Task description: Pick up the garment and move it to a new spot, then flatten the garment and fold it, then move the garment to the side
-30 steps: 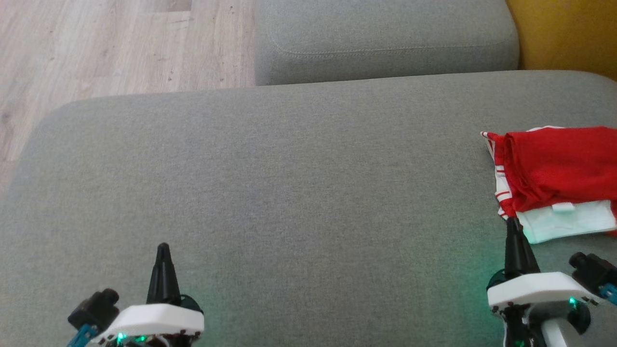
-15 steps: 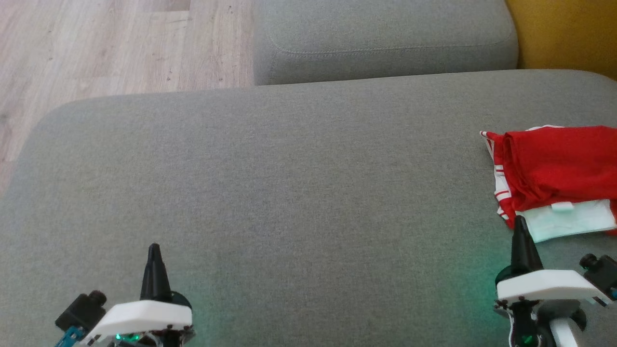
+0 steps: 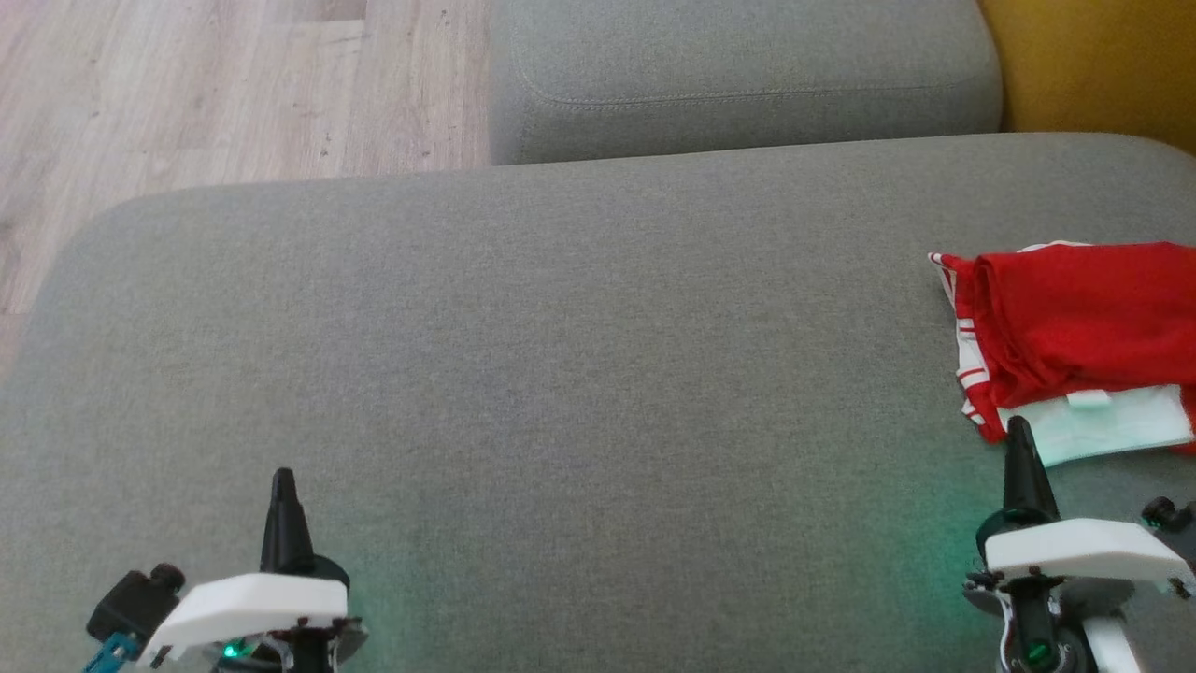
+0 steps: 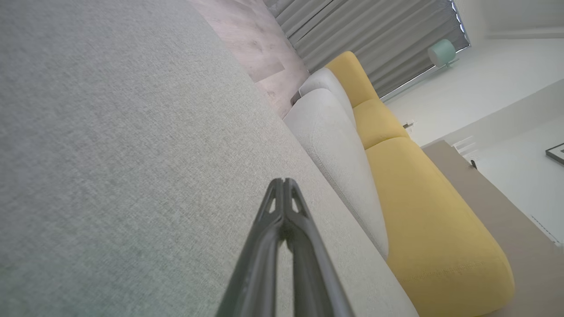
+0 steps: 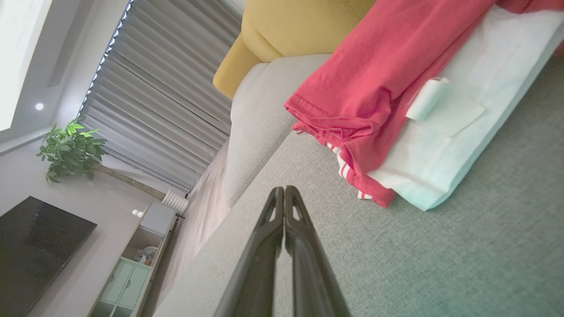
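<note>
We take the big grey cushion as our ref. The garment, red over white, lies on the cushion's far-right end and runs out past the head view's edge, so we can't tell how much cushion is left beyond it. Imo it looks folded already, but loosely, w/ the red layer bunched on top. The right gripper hangs over the cushion's near-right part, fingers pressed together & empty. Its tip is just beside the garment's white near corner, and from the wrist view it seems not to touch. The left gripper, also pinched together & empty, is over the cushion's near-left, well apart from the cloth. Main risk: if that right tip drifts fwd it could snag the white corner & drag the fold open, or shove the pile toward the cushion's right side. Smaller risk: the little label could catch a finger.
</note>
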### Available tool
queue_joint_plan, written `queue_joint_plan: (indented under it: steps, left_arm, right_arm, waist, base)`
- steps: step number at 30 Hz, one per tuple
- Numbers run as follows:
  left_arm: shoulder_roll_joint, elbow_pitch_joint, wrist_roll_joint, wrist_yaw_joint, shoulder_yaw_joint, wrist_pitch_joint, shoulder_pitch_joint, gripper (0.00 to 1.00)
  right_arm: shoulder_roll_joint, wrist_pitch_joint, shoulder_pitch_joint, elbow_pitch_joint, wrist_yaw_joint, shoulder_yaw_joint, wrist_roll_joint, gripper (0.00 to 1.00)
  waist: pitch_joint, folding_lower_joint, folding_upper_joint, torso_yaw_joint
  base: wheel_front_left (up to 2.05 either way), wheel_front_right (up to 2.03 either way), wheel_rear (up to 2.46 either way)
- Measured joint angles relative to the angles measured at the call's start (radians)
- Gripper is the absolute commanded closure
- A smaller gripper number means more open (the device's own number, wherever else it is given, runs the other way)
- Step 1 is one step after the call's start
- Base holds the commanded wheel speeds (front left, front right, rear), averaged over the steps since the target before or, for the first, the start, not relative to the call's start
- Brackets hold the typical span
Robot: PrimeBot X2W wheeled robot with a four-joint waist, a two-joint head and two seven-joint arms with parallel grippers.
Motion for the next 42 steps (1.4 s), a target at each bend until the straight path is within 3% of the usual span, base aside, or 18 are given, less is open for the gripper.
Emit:
queue_joint_plan:
  steps: [42]
  left_arm:
    - [-0.001,-0.025,-0.349,-0.018,0.092,0.12,-0.011,1.0]
  right_arm:
    - [0.0,0.115,-0.001,-0.058,0.0,-0.043,0.433,1.0]
  waist:
    - [0.004,0.0,0.0,-0.008]
  base:
    - [0.0,0.0,0.0]
